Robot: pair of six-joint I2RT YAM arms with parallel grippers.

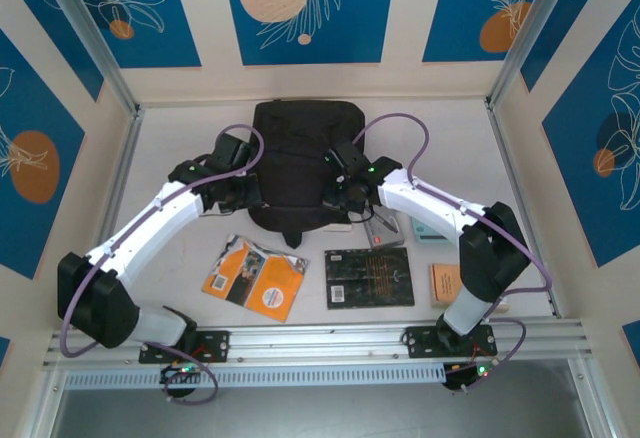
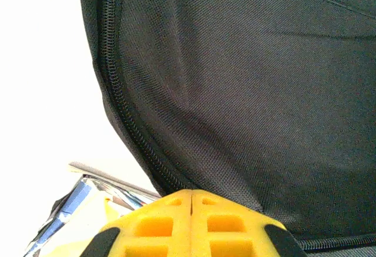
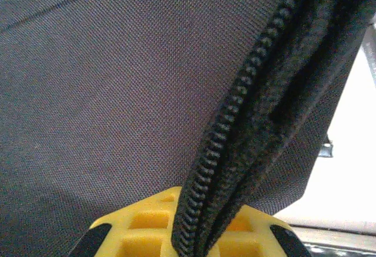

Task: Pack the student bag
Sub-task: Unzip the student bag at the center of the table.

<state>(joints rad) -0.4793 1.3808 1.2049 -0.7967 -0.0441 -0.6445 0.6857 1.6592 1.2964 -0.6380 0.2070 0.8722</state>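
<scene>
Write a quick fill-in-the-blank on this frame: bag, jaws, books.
1. The student bag is coloured ____.
2. The right gripper has its jaws shut on the bag's ____ edge.
3. The left gripper has its jaws ____.
4. In the top view, the black book lies to the ____ of the orange book.

Missing words: black; zipper; shut; right.

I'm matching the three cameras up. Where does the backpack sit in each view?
Top: backpack in the middle, just above centre.
Left wrist: backpack fabric across the top and right.
Right wrist: fabric across the left, its edge pinched by the right gripper.
Shared landmark: the zipper, in both wrist views.
</scene>
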